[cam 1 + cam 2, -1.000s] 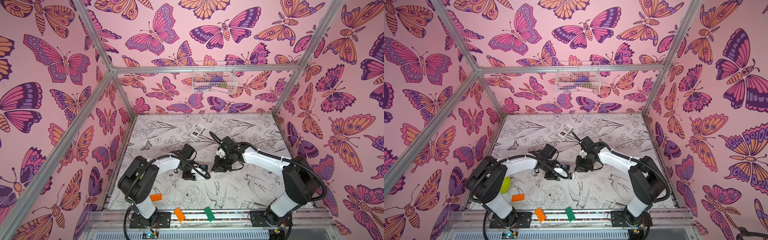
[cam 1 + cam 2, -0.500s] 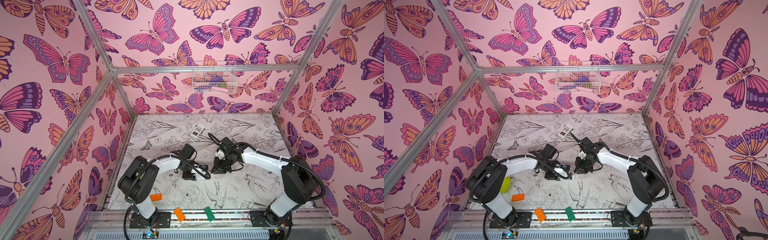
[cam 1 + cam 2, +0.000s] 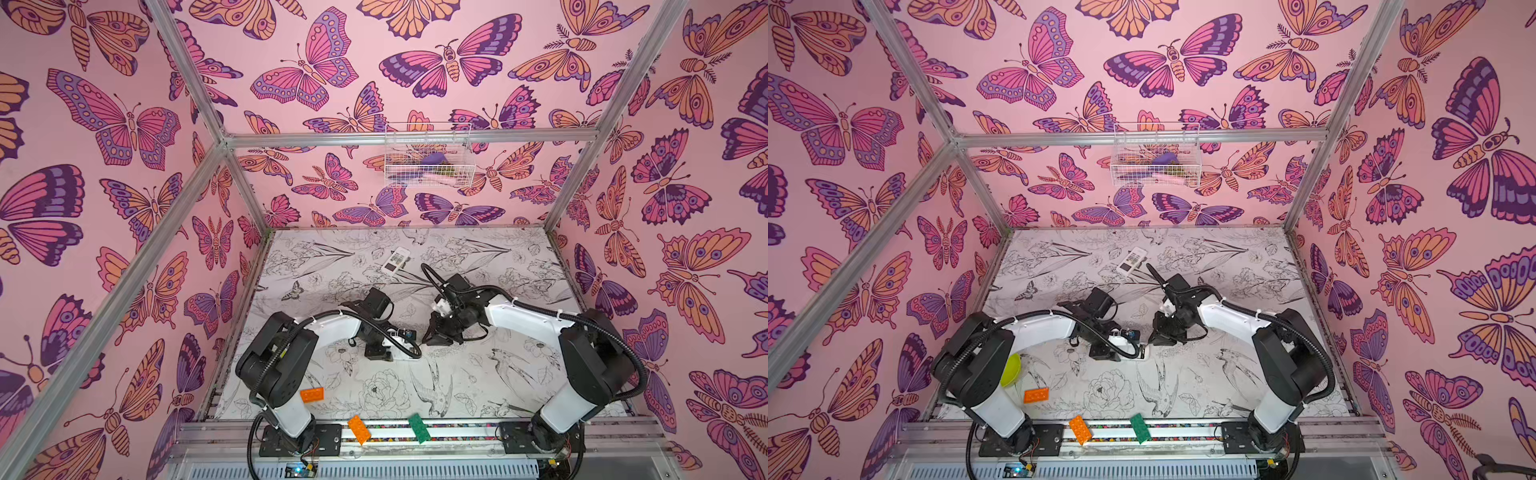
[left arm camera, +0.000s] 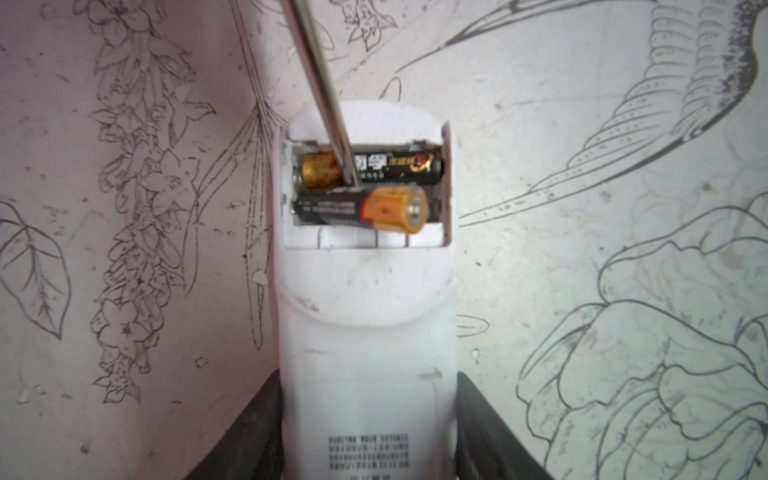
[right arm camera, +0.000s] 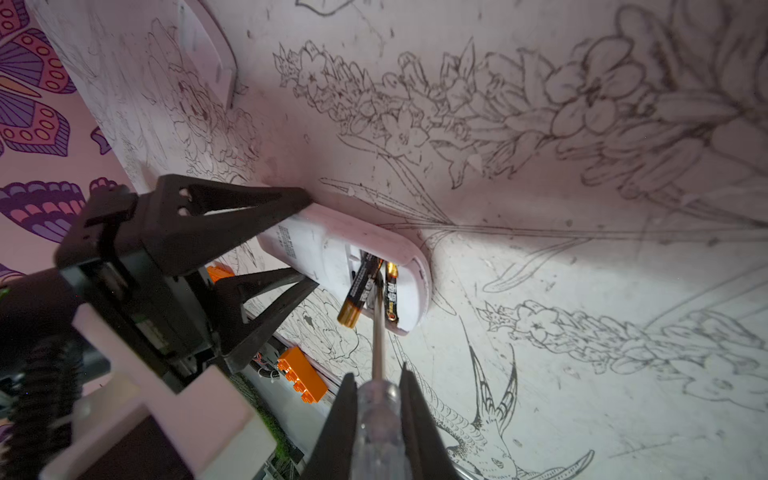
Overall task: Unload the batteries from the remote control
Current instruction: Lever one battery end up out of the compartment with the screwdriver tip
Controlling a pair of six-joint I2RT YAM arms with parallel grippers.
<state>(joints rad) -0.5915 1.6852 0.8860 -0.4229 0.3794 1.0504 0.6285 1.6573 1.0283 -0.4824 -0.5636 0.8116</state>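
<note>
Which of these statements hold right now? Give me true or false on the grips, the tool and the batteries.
1. The left gripper clamps the remote by its sides. True.
2. The right gripper is open and empty. False: it is shut on the screwdriver handle.
3. Both cells lie flat in the compartment. False: the raised battery tilts with its gold end lifted out, and only the seated battery stays in its slot.
4. The screwdriver tip sits between the two. True.

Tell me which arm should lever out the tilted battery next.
Right: the right hand is shut on the screwdriver, whose tip sits right beside the tilted battery. The left hand is occupied clamping the remote.
</note>
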